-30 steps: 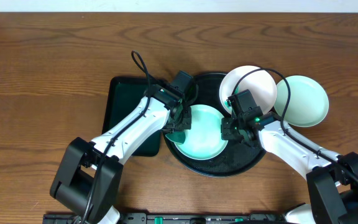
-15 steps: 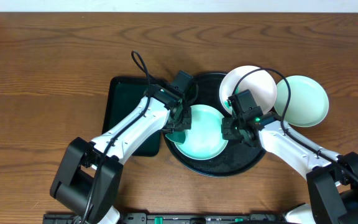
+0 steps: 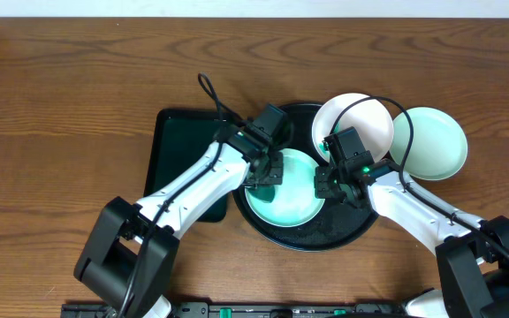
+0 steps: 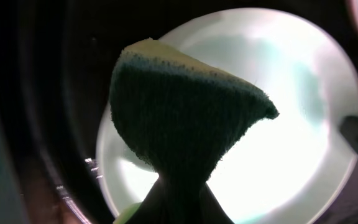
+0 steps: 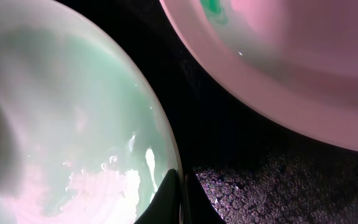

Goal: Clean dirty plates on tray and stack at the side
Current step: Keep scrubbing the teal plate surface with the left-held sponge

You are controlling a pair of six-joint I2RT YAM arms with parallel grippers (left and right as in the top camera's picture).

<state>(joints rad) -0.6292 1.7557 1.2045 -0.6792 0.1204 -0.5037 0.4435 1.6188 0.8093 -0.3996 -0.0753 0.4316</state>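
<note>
A: What changed?
B: My left gripper (image 3: 265, 170), clamped on the sponge (image 4: 185, 112), slid inward from the mint plate (image 3: 294, 201)'s nine o'clock, so scrubbing is under way. My right gripper (image 3: 325, 184) pinches the plate's three o'clock rim on the tray (image 3: 325, 238). The white plate (image 3: 360, 119) waits beyond, at one.

Brown wooden worktop (image 3: 60, 79) with a dark green tray (image 3: 173, 141) and a sponge (image 4: 179, 118).

The worktop fills the overhead view, its grain running left to right, with a pale strip of wall (image 3: 254, 7) along the far edge and a black rail (image 3: 237, 310) carrying a small green part along the near edge. The dark green tray is rectangular with rounded corners and a glossy face, and lies flat left of centre, long side running front to back. In the left wrist view the sponge shows a dark, rough scouring face with a thin pale yellow layer along its upper edge; it is broad at the top and pinched narrow at the bottom.
</note>
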